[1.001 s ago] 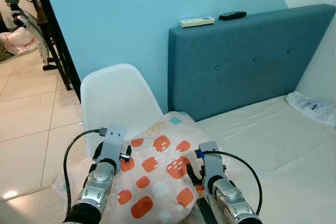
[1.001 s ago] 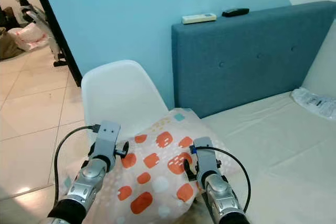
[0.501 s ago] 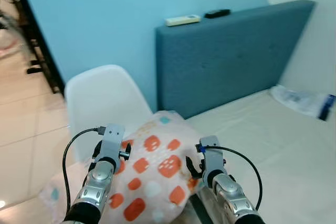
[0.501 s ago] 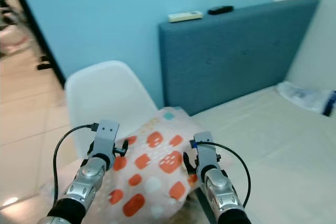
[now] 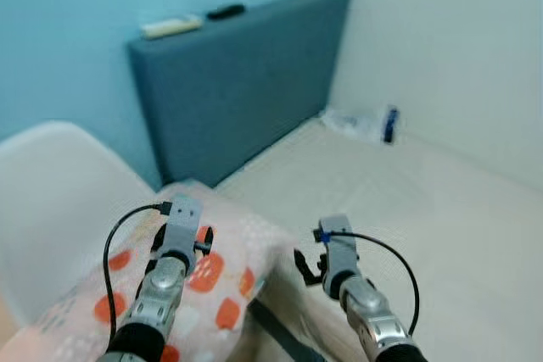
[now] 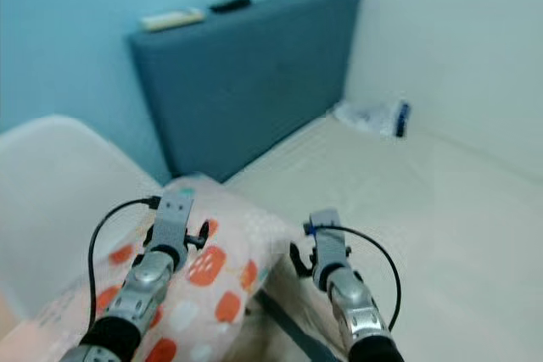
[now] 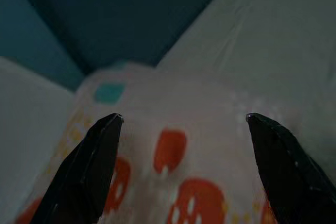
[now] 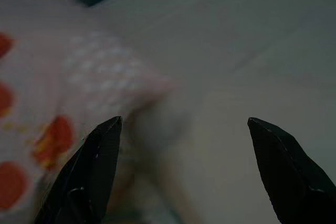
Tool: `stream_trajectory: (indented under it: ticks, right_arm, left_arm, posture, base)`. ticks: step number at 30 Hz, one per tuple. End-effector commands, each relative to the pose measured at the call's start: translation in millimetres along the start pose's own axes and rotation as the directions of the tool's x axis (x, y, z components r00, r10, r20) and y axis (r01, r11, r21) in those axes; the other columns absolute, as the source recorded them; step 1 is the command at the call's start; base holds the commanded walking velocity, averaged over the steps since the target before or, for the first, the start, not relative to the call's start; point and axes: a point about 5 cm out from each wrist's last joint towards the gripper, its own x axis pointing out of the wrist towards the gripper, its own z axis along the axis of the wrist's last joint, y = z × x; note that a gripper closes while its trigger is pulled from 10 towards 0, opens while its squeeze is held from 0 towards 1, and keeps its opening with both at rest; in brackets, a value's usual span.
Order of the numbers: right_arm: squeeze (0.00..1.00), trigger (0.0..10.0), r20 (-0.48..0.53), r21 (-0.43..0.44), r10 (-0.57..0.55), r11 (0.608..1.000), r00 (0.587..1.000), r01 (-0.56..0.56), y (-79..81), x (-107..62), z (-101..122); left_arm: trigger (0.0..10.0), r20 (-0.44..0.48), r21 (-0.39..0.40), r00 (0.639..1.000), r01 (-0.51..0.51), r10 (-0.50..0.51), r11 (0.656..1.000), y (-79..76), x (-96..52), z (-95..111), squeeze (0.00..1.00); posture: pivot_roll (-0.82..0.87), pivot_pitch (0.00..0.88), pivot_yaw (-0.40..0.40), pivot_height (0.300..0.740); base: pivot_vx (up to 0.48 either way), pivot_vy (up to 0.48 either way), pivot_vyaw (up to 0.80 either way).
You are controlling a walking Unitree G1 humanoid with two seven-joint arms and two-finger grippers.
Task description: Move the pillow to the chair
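Swinging right since a second ago, the camera now crops the white chair (image 5: 51, 209) at the left and brings in more bed (image 5: 424, 201) and white wall. One pillow (image 5: 212, 269) — orange and teal patches — lies on the chair seat against the bed edge. The left tool (image 7: 181, 145) hovers over it, fingers spread, released; the right tool (image 8: 181, 150), now off the pillow's corner, is spread too. Two remotes (image 5: 174, 25) top the blue headboard (image 5: 246, 82) — one plastic packet (image 5: 365, 122) lies by the wall

No text can be read anywhere (the frames are blurred)
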Motion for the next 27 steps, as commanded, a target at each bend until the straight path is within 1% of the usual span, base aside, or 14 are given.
stream_trajectory:
  ticks: [1,6,15,19,22,27]
  right_arm:
    - [0.0,10.0,-0.014,0.019,0.038,0.999,0.999,-0.038,10.6,0.1,-3]
    - [0.0,10.0,-0.028,0.021,0.047,0.999,0.999,-0.046,10.8,-0.6,-5]
    - [0.0,10.0,-0.044,0.025,0.035,0.999,0.998,-0.034,6.8,-2.9,-10]
    - [0.0,10.0,-0.046,0.036,0.028,0.999,0.999,-0.026,7.1,-3.1,-10]
    - [0.0,10.0,-0.048,0.038,0.022,0.999,0.999,-0.021,6.7,-4.0,-12]
    - [0.0,10.0,-0.049,0.041,0.019,0.999,0.999,-0.017,7.6,-5.0,-14]
  left_arm:
    - [10.0,-0.046,0.002,0.999,-0.014,0.014,1.0,4.8,-5.4,-14,0.0]
    - [10.0,-0.038,-0.001,0.999,-0.002,0.002,1.0,3.1,-5.8,-14,0.0]
    - [10.0,-0.034,0.021,0.997,0.066,-0.066,0.998,-6.9,-5.8,-15,0.0]
    - [10.0,-0.03,0.011,0.996,0.09,-0.09,0.996,-7.2,-5.1,-14,0.0]
    - [10.0,-0.022,-0.008,0.996,0.089,-0.089,0.996,-5.8,-4.5,-12,0.0]
    - [10.0,-0.017,-0.01,0.995,0.093,-0.093,0.996,-4.9,-4.4,-11,0.0]
  posture:
    - [-0.06,0.042,-0.027,0.74]
    - [-0.06,0.035,-0.029,0.74]
    - [-0.06,0.028,-0.02,0.74]
    - [-0.06,0.026,-0.011,0.74]
    - [-0.06,0.026,-0.006,0.74]
    - [-0.06,0.026,-0.005,0.74]
  base:
    - [0.0,0.0,-0.8]
    - [0.0,0.0,-0.8]
    - [0.0,0.0,-0.8]
    - [0.0,0.0,-0.8]
    - [0.0,0.0,-0.8]
    - [0.0,0.0,-0.8]
